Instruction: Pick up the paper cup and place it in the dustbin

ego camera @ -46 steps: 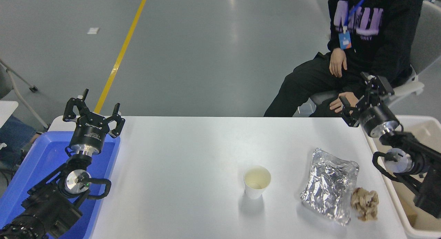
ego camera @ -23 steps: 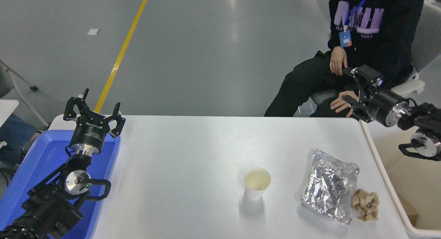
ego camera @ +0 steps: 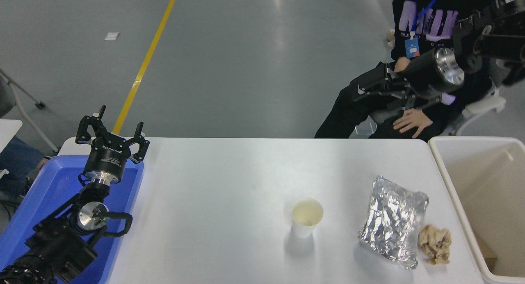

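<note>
The paper cup (ego camera: 306, 216) stands upright on the white table (ego camera: 213, 202), right of centre, with nothing touching it. The cream dustbin (ego camera: 445, 173) stands off the table's right edge, its inside showing. My right gripper (ego camera: 369, 82) hangs high at the upper right, beyond the table's far edge and in front of the seated person. It points left, is open and holds nothing, far from the cup. My left gripper (ego camera: 111, 132) is parked open at the lower left.
A crinkled foil bag (ego camera: 393, 220) and a crumpled brown paper ball (ego camera: 434, 243) lie between the cup and the dustbin. A blue tray (ego camera: 45, 194) sits under the left arm. A person (ego camera: 414, 122) sits at the far right, hand on lap.
My right arm has swung up from over the dustbin to high at the upper right, and its gripper now points left. The cup and the left arm have not moved.
</note>
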Tool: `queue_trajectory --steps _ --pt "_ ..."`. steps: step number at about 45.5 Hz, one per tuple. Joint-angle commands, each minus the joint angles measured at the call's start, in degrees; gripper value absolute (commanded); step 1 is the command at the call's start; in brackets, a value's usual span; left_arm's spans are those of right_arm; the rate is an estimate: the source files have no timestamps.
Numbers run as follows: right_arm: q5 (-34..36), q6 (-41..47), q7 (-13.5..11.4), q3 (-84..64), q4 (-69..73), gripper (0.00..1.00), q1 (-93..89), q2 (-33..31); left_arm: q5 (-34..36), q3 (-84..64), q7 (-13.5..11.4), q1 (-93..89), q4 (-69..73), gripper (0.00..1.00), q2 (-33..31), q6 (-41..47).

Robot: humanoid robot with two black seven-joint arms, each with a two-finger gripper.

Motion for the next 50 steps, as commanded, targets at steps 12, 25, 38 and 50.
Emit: queue_trajectory --steps 12,25,38,50 --pt "-1.3 2.1 0.1 -1.8 7.2 1.00 14.4 11.3 0.0 0.1 0.0 -0.1 0.0 0.98 0.0 0.0" --pt "-4.4 2.1 -0.4 -4.4 9.7 1.00 16.9 10.6 0.0 0.1 0.1 -0.2 0.0 0.98 0.0 0.0" --pt "-4.1 2.1 -0.4 -4.5 9.8 1.00 17.5 8.3 0.0 0.1 0.1 -0.2 0.0 0.98 0.0 0.0" --pt "-4.0 2.1 -0.4 -4.1 9.8 1.00 15.8 8.3 0.0 0.1 0.0 -0.2 0.0 0.98 0.0 0.0"
